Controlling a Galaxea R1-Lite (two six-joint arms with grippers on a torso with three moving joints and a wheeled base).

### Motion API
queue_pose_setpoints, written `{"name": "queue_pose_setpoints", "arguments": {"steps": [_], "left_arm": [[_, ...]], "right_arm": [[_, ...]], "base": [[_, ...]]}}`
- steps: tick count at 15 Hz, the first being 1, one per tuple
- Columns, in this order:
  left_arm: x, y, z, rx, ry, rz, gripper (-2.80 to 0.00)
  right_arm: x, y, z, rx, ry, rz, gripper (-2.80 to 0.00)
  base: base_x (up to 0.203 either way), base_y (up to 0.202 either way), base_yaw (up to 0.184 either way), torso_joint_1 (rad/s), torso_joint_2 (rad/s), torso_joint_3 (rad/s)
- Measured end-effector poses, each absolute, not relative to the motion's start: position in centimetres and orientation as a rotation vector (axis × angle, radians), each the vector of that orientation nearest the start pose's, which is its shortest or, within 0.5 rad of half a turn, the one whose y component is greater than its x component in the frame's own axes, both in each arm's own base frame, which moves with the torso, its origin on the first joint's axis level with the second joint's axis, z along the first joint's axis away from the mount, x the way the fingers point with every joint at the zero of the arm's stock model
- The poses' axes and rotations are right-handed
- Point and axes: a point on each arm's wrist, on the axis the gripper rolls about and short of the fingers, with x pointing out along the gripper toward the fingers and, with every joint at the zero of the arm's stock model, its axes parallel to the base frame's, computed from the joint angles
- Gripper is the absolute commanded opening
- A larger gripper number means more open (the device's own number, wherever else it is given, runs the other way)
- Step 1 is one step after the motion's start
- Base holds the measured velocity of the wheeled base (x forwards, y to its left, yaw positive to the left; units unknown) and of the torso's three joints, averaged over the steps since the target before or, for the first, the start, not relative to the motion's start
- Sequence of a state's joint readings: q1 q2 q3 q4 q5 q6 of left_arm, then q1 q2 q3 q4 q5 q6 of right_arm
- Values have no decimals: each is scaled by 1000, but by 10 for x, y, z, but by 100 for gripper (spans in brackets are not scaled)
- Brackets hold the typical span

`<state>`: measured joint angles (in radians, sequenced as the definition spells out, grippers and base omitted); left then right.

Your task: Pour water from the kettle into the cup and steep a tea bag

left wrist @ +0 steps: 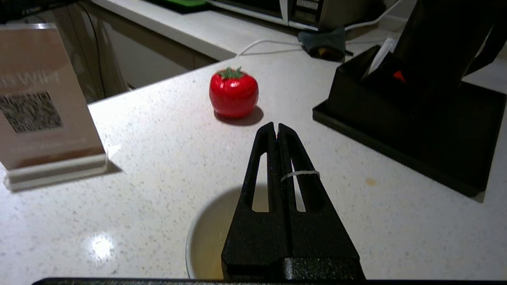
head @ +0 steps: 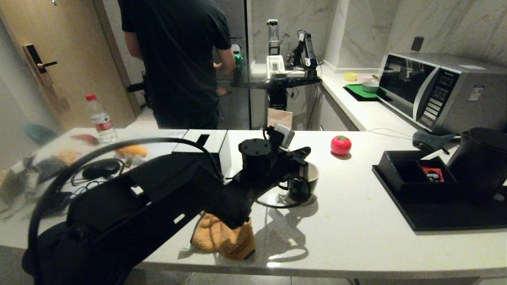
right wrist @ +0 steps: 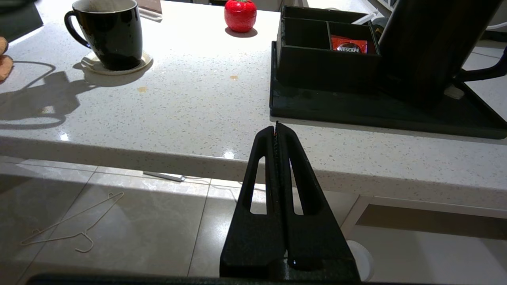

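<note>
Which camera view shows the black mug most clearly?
The right wrist view: the mug stands whole on its coaster, handle visible. In the head view the left arm hides part of it. The left wrist view shows only its white inside.

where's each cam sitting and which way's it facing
Head: up high, looking down the counter; left arm reaches to the cup.
Left wrist: behind the shut left gripper above the cup, facing the red tomato.
Right wrist: above counter height, behind the shut right gripper, facing the kettle.
All share the tomato and the black tray.
</note>
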<state>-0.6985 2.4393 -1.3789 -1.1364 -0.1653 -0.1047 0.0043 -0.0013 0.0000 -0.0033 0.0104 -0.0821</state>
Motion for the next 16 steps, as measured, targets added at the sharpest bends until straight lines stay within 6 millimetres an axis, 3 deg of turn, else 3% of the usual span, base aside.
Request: {"name": "queue_pose_setpoints", "arguments": {"steps": [5,9,16], "left_arm": [[369,-315,63,-106,16,-866,-280],[367,-318,60,-105,22,-871,-280],[360,-315,99,-125,-53,-879,-280]], "right_arm": [[-23,0,76,-82,-5,14,-280],[-23,0,76,-82,-5,14,-280],[-23,0,76,-82,-5,14,-280]], "base": [[0,0,0,0,0,0],[0,0,0,0,0,0],[0,0,0,0,0,0]]}}
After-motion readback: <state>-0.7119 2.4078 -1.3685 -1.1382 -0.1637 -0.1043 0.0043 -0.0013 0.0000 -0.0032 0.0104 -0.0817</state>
